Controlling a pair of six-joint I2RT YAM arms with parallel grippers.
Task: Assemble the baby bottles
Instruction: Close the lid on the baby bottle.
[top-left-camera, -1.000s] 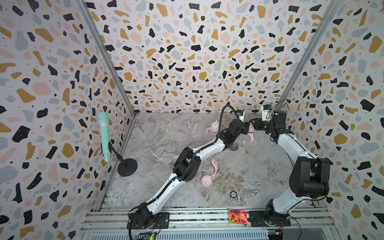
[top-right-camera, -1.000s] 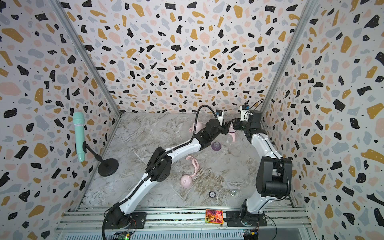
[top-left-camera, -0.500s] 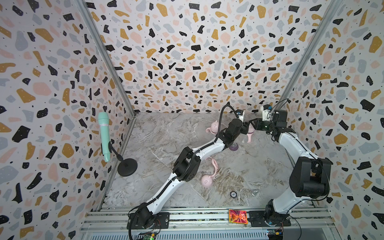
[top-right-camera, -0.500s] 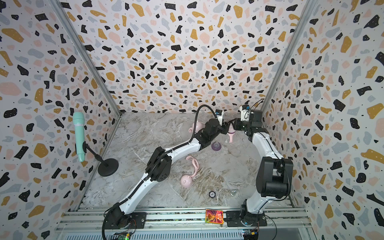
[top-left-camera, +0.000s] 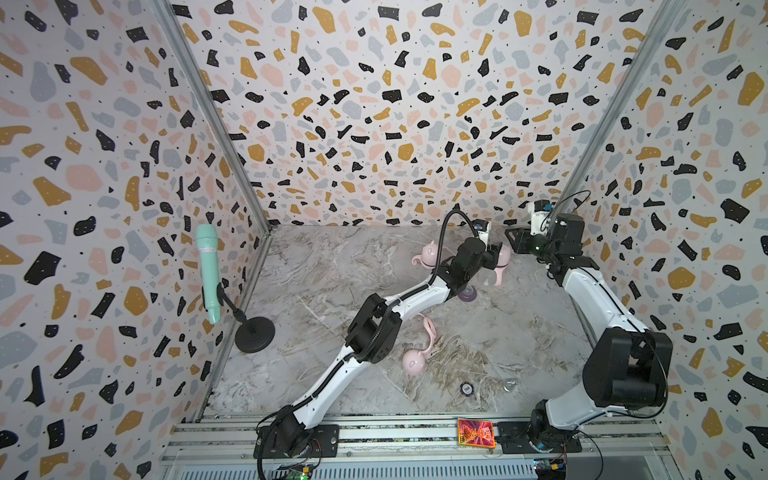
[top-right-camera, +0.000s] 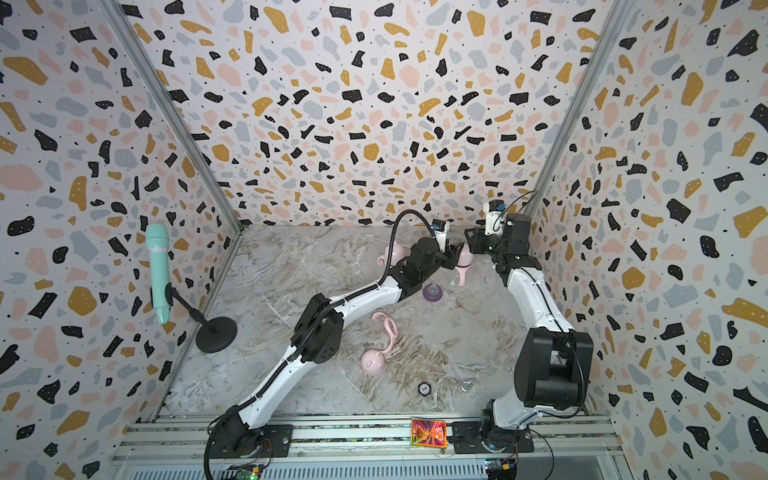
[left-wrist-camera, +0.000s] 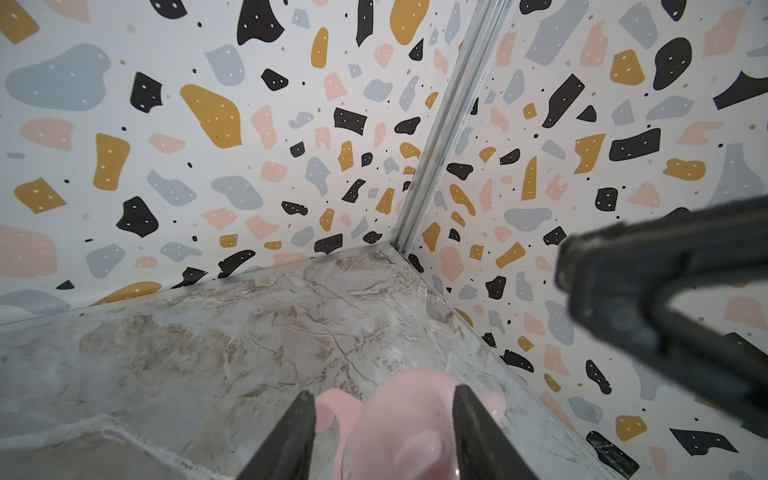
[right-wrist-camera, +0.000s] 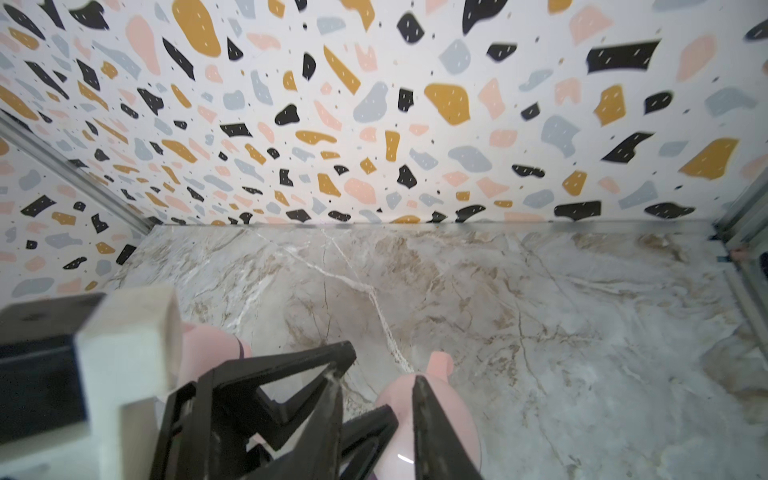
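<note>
While the left pincer is clamped across the pink eared dome cap of a small clear plastic baby bottle with a purple collar, that bottle hangs at its tips, apparently lifted off the marble-patterned table. The hold probably steadies the top so that the parts can be seated.

Right pincer: jaws a little apart, clasping nothing visible. Its tips are just beside the held cap, seemingly placed to press or turn it.

On the far side of the left pincer from the right one, a second pink-capped, pink-handled bottle stands apart. Behind the left pincer, under its forearm, lies a loose purple teat collar. Farther back, toward the arm bases, lie a pink two-handled ring and a loose pink dome cap, so a third bottle is judged not yet built.

The forearm overhangs the collar, and the two pincers crowd each other near the wall corner. A mint-green microphone on a black stand is well away from both.
</note>
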